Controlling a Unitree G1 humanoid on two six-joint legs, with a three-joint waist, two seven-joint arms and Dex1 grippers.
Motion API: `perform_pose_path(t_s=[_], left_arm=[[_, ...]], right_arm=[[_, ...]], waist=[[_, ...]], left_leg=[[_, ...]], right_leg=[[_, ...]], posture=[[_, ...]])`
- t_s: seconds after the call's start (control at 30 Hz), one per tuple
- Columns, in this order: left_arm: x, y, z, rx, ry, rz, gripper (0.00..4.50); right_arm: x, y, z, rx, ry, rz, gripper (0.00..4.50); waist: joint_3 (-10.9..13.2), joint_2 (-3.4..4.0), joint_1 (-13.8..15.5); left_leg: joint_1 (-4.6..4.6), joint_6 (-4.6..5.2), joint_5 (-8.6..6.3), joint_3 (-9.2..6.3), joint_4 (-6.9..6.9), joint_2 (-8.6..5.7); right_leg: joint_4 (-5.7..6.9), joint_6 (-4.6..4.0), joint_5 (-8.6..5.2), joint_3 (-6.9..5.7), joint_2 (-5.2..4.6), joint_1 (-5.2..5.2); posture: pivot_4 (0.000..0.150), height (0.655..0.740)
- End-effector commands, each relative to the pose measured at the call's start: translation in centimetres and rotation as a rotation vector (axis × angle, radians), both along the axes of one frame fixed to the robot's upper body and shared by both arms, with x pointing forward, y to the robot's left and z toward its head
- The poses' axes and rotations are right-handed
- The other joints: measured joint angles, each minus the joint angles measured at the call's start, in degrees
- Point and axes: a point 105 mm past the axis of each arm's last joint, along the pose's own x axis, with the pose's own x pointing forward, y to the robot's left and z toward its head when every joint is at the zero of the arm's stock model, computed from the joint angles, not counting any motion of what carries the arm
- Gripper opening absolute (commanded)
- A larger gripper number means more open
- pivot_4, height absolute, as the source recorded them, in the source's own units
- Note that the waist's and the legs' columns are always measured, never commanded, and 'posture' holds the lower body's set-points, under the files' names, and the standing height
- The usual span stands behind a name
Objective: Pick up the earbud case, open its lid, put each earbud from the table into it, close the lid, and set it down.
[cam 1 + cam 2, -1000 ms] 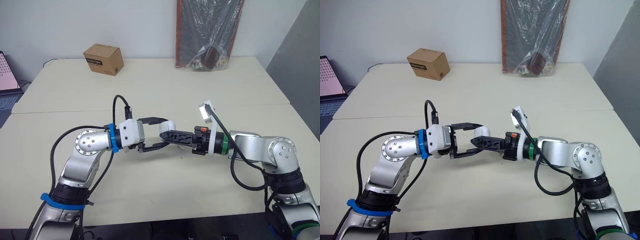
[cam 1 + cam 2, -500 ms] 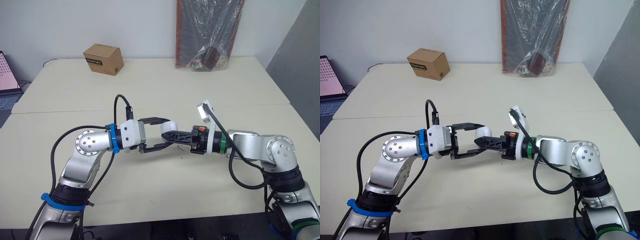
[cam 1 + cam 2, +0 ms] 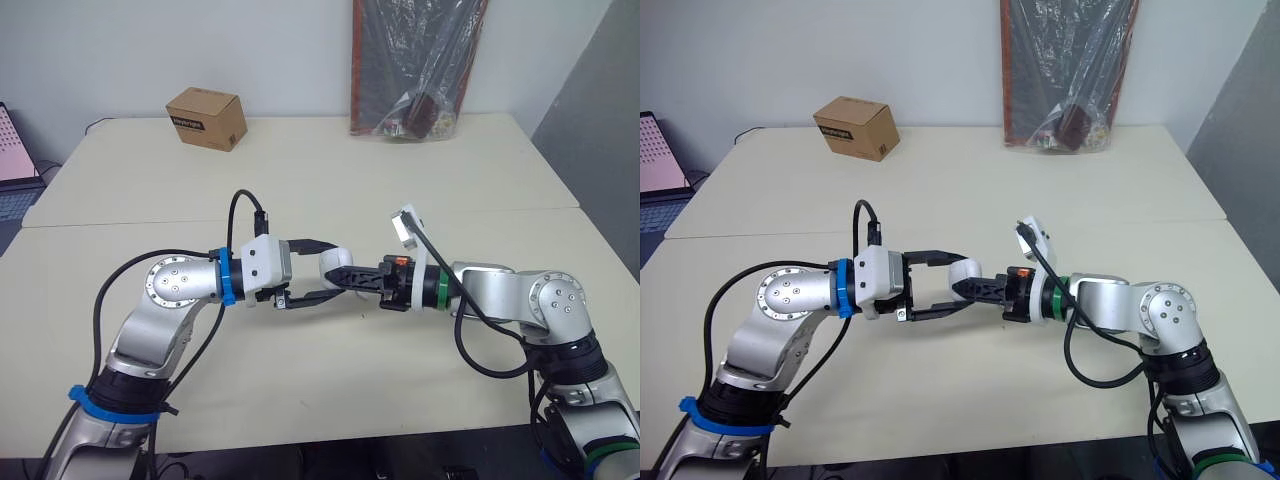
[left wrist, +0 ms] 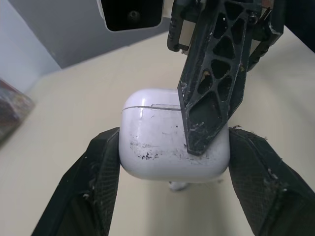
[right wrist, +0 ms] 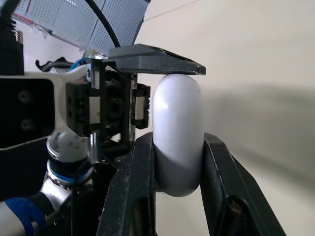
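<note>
Glossy plastic earbud case point(image 4: 157, 147), dark scuffs, matt cardboard box point(image 3: 206, 118), smooth matt table point(image 3: 300, 180)

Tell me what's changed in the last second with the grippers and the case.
The right gripper has closed onto the case. Unchanged: the left gripper grips the case above the table, lid shut; the box and bag at the back have not moved.

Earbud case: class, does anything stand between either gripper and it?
Nothing visible does. The left gripper clamps the earbud case between its two fingers from opposite sides, and the right gripper pinches the same case across its other faces.
</note>
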Motion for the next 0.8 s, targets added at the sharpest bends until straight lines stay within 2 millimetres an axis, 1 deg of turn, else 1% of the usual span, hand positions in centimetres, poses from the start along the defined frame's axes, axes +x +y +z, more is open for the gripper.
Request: perform_pose_path(t_s=[0.03,0.1,0.17,0.23,0.33,0.4,0.5,0.57,0.7,0.8], left_arm=[[0.1,0.4,1.1,-0.049,0.074,0.02,4.47],[0.8,1.5,1.3,-0.052,0.131,0.081,4.47],[1.4,2.4,2.0,-0.065,0.17,0.12,4.47],[1.4,3.1,2.4,-0.058,0.255,0.121,4.47],[1.9,4.1,2.2,-0.006,0.379,0.139,4.47],[2.3,4.0,2.4,-0.009,0.42,0.133,4.47],[2.4,3.3,2.7,0.008,0.458,0.103,4.47],[2.4,2.9,2.7,0.031,0.477,0.072,4.47],[2.3,2.3,2.3,0.107,0.472,0.021,4.47],[2.2,1.8,2.2,0.135,0.458,-0.015,4.47]], right_arm=[[-0.1,-0.2,1.9,0.031,-0.061,0.014,0.79],[0.1,-0.5,1.9,0.017,-0.072,0.01,0.79],[0.4,-0.9,1.8,0.0,-0.078,0.0,0.79],[0.6,-1.2,1.7,-0.028,-0.101,0.001,0.79],[0.4,-1.5,1.5,-0.159,-0.225,0.066,0.79],[0.4,-1.7,1.4,-0.218,-0.288,0.102,0.79],[0.1,-1.8,0.4,-0.378,-0.42,0.193,0.79],[-0.1,-1.7,0.0,-0.454,-0.502,0.257,0.79],[-0.1,-1.1,0.0,-0.531,-0.638,0.36,0.79],[0.3,-0.7,0.0,-0.565,-0.702,0.401,0.79]], waist=[[0.0,0.01,0.0],[0.0,0.0,0.0],[0.0,0.01,0.0],[0.0,0.0,0.0],[0.0,0.05,0.0],[0.0,0.06,0.0],[0.0,0.06,0.0],[0.0,0.06,0.1],[0.0,0.07,0.1],[0.0,0.07,0.0]], left_leg=[[-0.01,0.0,0.0,0.0,0.01,-0.01],[-0.01,0.0,0.0,0.01,0.03,-0.01],[-0.01,0.0,0.0,-0.01,0.03,0.0],[-0.01,0.0,0.0,-0.04,0.02,0.01],[-0.02,0.0,0.0,-0.01,0.01,-0.02],[-0.01,0.0,0.0,0.01,0.01,-0.03],[-0.04,0.0,0.0,-0.01,-0.01,-0.02],[-0.08,0.01,0.0,-0.04,-0.01,-0.02],[-0.1,0.01,-0.01,-0.02,-0.01,-0.02],[-0.09,0.01,-0.01,-0.02,-0.01,-0.01]], right_leg=[[0.0,0.0,0.0,0.0,0.0,0.0],[-0.01,0.01,0.0,0.01,-0.01,0.01],[-0.01,0.01,0.0,-0.02,0.01,0.0],[-0.01,0.01,-0.01,-0.06,0.02,0.0],[-0.03,0.01,-0.01,-0.03,0.02,-0.02],[-0.04,0.02,-0.01,-0.03,0.02,-0.02],[-0.04,0.02,-0.01,-0.07,0.02,-0.05],[-0.05,0.01,-0.02,-0.1,0.02,-0.08],[-0.06,0.01,-0.02,-0.09,0.01,-0.12],[-0.04,0.01,-0.01,-0.09,0.01,-0.13]], posture=[[0.15,0.74],[0.15,0.74],[0.15,0.74],[0.15,0.74],[0.15,0.74],[0.15,0.74],[0.15,0.74],[0.15,0.74],[0.15,0.74],[0.15,0.74]])
